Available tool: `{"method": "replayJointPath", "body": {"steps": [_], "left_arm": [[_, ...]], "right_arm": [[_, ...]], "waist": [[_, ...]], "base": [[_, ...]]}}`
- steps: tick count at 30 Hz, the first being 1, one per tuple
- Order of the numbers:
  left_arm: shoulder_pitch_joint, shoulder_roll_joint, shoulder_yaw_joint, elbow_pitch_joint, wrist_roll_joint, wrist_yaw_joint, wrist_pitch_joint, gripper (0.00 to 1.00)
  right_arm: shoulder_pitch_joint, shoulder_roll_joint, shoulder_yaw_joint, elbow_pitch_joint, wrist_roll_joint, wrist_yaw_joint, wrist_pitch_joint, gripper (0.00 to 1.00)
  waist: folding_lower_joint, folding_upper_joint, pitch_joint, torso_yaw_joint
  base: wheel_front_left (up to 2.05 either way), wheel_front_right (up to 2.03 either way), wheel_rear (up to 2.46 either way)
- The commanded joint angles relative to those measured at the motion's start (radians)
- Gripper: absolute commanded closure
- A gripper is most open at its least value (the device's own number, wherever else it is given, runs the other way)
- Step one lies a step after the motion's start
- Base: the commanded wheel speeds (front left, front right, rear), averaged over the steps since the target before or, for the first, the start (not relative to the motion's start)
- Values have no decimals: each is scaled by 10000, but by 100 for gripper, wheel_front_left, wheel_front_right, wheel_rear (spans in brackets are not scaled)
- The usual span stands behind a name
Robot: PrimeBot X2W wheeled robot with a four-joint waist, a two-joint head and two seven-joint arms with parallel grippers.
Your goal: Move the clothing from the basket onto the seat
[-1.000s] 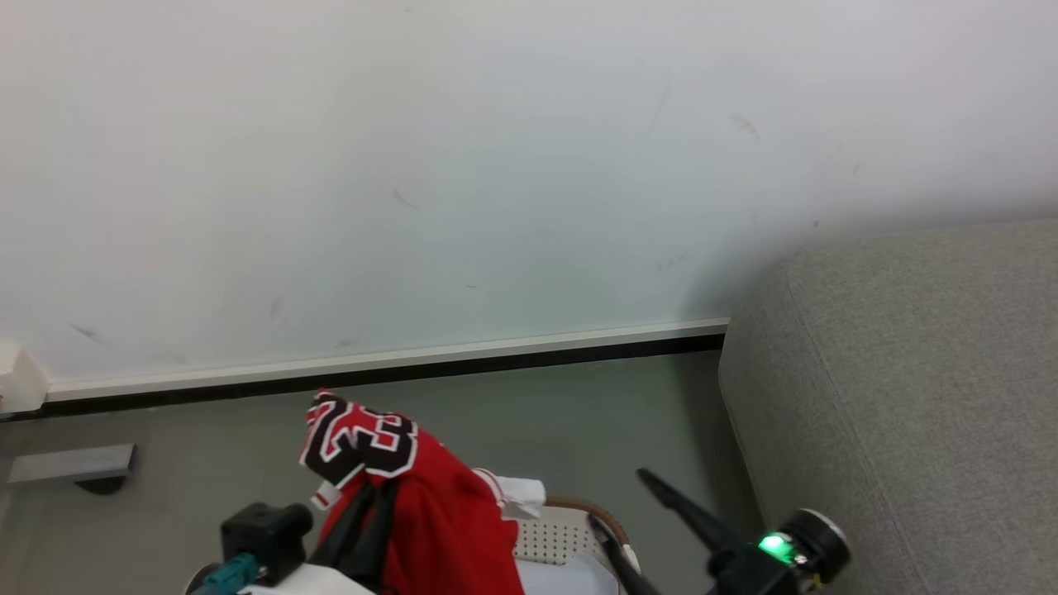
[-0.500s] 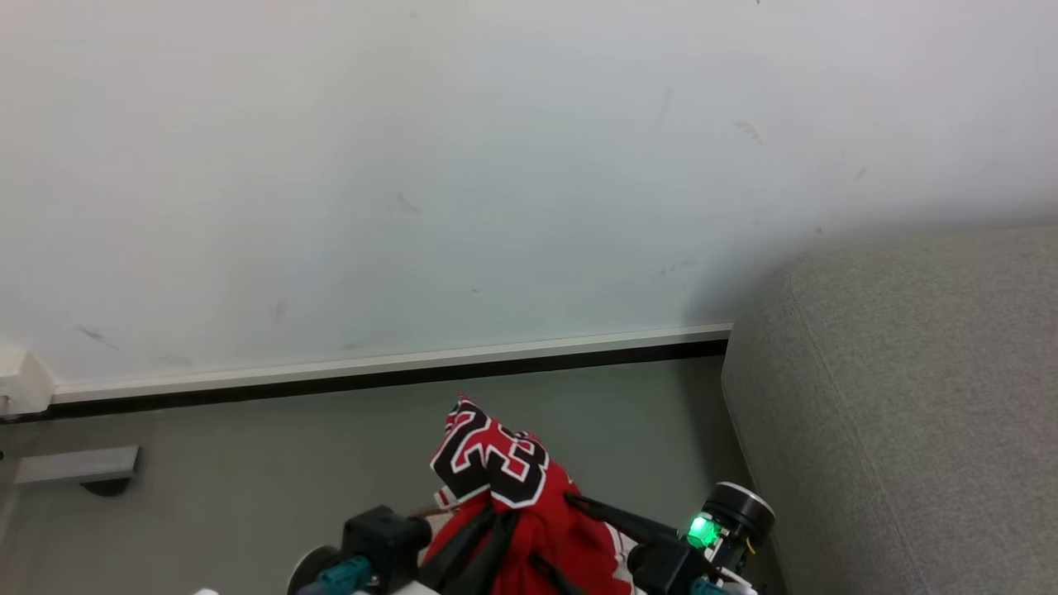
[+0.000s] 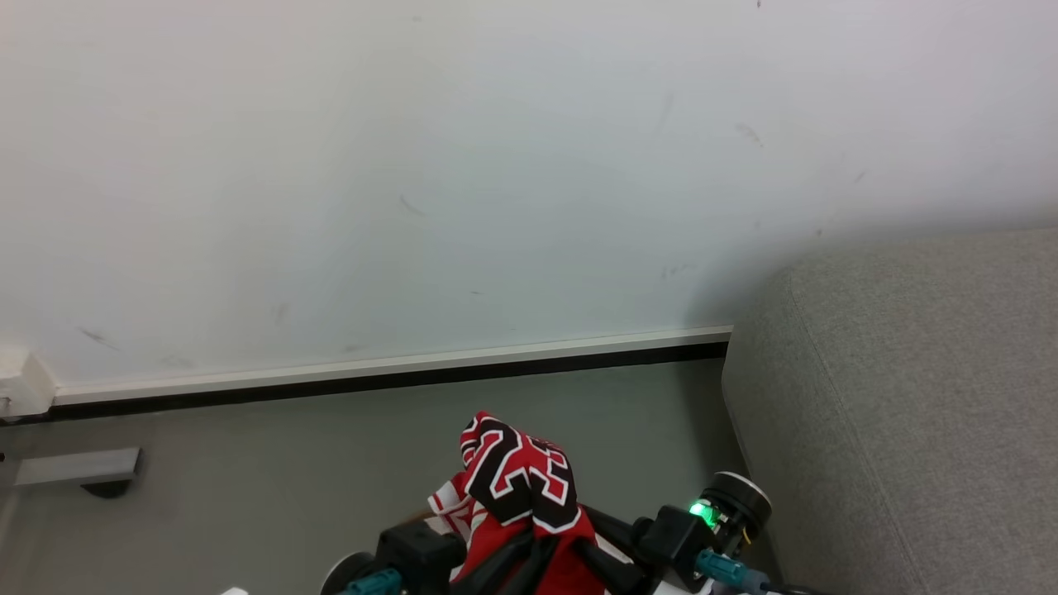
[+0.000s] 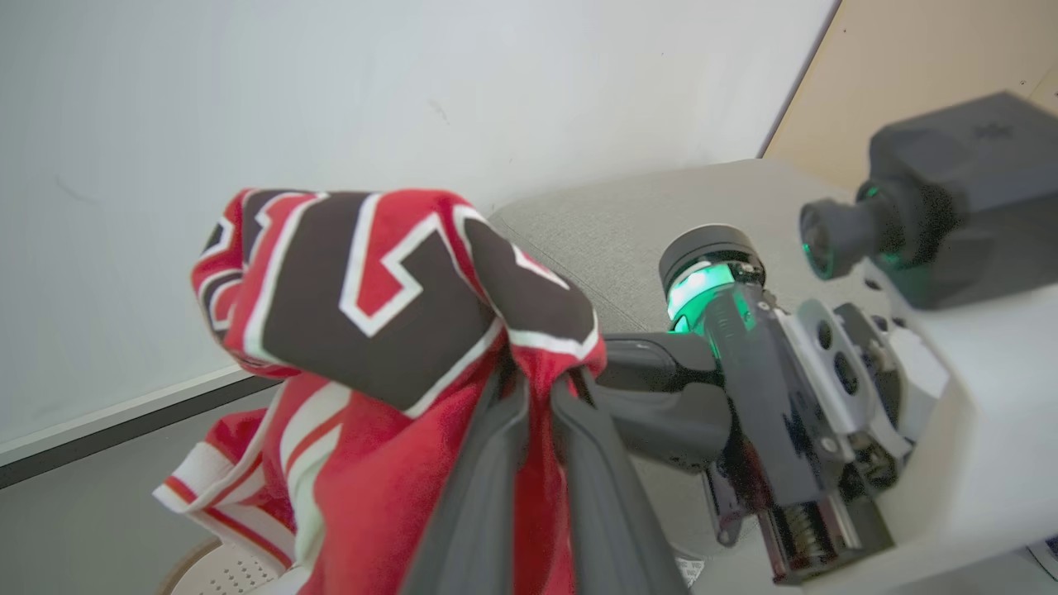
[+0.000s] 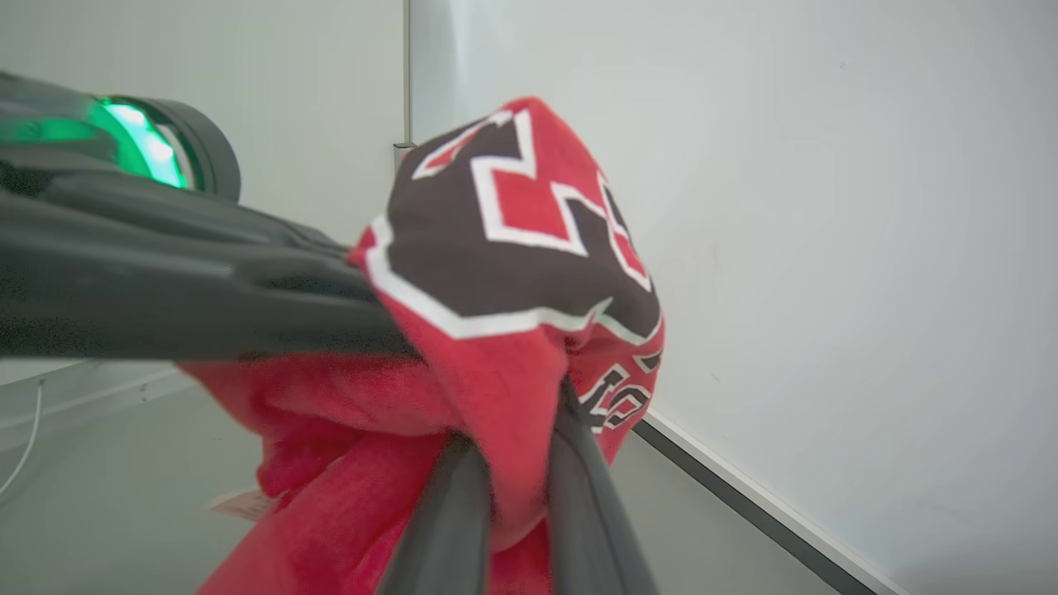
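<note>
**Both grippers clamped on the red clothing, held up beside the sofa**

My left gripper (image 4: pixel 537 387) is closed on the clothing (image 4: pixel 380 306). In the left wrist view its two dark fingers stand nearly together, with a fold of red fabric squeezed between the tips. The right gripper (image 5: pixel 517 434) is clamped on the same bundle. In its own wrist view a red fold is pinched between its two close-set fingers. The right one's fingers run in from the side, and their tips are buried in the cloth just beside my left fingertips. A green light (image 3: pixel 702 512) glows on the right wrist.

The clothing bunches up over both sets of fingertips, and a black number with white edging is crumpled across the top of the bunch. Below the grip the red fabric hangs down in the air, with white trim stripes at its lower edge.

Under that hanging edge, at the bottom left of the left wrist view, I see a bit of the basket (image 4: pixel 219 572). It is cream with small holes and a brown rim. The sofa (image 3: pixel 909 397) stands to the right of the grippers, near the clothing but not touching it. Behind them are the grey floor (image 3: pixel 248 479) and a white wall (image 3: pixel 413 165) with a pale baseboard over a dark strip.
</note>
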Motion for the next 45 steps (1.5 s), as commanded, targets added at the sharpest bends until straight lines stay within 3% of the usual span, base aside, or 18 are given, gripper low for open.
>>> {"method": "replayJointPath", "body": {"steps": [1, 5, 6, 7, 8, 9, 18, 35, 45], "left_arm": [[-25, 111, 30, 68, 51, 69, 3, 100], [-70, 220, 103, 188, 268, 170, -201, 98], [-92, 240, 117, 222, 326, 204, -300, 72], [-109, 257, 118, 265, 396, 225, -381, 53], [-111, 257, 114, 332, 436, 241, -446, 21], [-119, 262, 96, 401, 463, 233, -517, 0], [-299, 227, -39, 1030, 727, 221, -1148, 0], [-776, 37, -293, 1794, 850, 99, -1925, 0], [-1015, 4, -364, 1919, 851, 109, -2150, 0]], "right_arm": [[-7, -86, -141, -85, 145, -23, -8, 100], [152, -218, -439, -147, 306, -23, -6, 100], [192, -248, -550, -160, 326, -23, -8, 100], [217, -304, -640, -171, 309, -23, -6, 100], [250, -338, -727, -191, 319, -23, -6, 100], [282, -356, -814, -233, 347, -23, -6, 100], [555, -705, -2099, -705, 93, -23, -6, 100], [1290, -1114, -4060, -1539, -653, -23, -5, 100], [1389, -1111, -4607, -1806, -849, -23, -6, 100]], "waist": [[-1, -1, 1, -22], [-1, -1, 8, -97], [-1, -1, 11, -117], [-1, -1, 18, -141], [-1, -1, 25, -174], [-1, -1, 33, -210], [-1, -1, 209, -877], [-1, -1, 775, -3257], [-1, -1, 1090, -3437]], "base": [[0, 0, 0], [0, 0, 0], [0, 0, 0], [0, 0, 0], [0, 0, 0], [0, 0, 0], [0, 0, 0], [0, 0, 0], [0, 0, 0]]}}
